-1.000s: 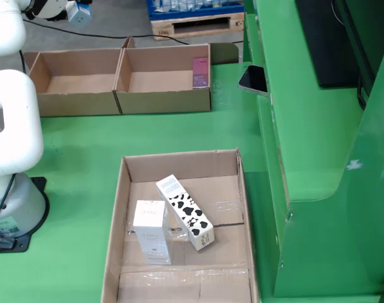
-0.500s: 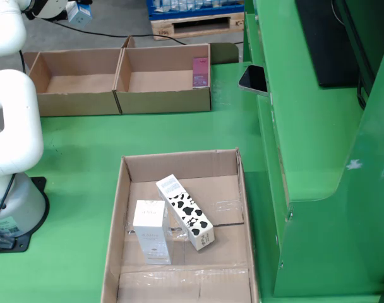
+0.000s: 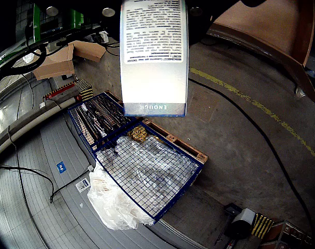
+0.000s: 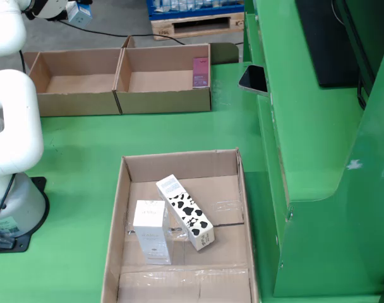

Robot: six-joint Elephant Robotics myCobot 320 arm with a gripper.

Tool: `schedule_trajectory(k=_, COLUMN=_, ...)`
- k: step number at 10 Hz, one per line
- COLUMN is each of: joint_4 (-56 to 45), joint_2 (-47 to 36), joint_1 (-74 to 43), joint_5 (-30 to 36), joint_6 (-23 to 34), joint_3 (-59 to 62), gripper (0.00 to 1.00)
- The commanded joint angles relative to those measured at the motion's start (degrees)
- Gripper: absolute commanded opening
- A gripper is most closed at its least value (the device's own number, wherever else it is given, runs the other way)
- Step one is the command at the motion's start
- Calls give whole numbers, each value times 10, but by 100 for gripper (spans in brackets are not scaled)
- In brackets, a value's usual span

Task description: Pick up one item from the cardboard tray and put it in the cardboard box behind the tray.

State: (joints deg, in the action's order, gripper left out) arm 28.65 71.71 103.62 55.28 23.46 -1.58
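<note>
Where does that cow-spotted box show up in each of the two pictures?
View from above: the cow-spotted box lies slanted in the cardboard tray, beside a white box.
View that rides on the gripper: not in it.
Shared landmark, probably: the blue cage on a wooden pallet, at the top edge from above and mid-picture from the gripper.

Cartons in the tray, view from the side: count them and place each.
2. A white carton lies left of centre; a cow-print carton lies angled against its right. None looks hidden.
</note>
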Motion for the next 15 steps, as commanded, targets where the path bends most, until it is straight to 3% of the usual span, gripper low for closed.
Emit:
schedule_trajectory(k=1, joint_4=7, joint_2=-18, joint_1=4, joint_5=-7, joint_6=1, joint_3=16, gripper=0)
schedule_trajectory(k=5, joint_4=7, joint_2=-18, joint_1=4, joint_5=-7, joint_6=1, joint_3=16, gripper=0)
schedule_trajectory(k=6, joint_4=7, joint_2=-22, joint_1=2, joint_5=-6, joint_6=120, joint_3=16, gripper=0)
schedule_trajectory(k=7, joint_4=7, joint_2=-22, joint_1=2, joint_5=-6, joint_6=120, joint_3=16, gripper=0)
schedule_trajectory(k=8, joint_4=7, joint_2=-12, joint_1=-10, joint_5=-6, joint_6=240, joint_3=16, gripper=0)
schedule_trajectory(k=9, joint_4=7, joint_2=-12, joint_1=-10, joint_5=-6, joint_6=313, joint_3=16, gripper=0)
schedule_trajectory(k=10, joint_4=7, joint_2=-12, joint_1=-10, joint_5=-6, joint_6=353, joint_3=16, gripper=0)
schedule_trajectory(k=15, joint_4=7, joint_2=-12, joint_1=-10, joint_5=-6, joint_6=428, joint_3=16, gripper=0)
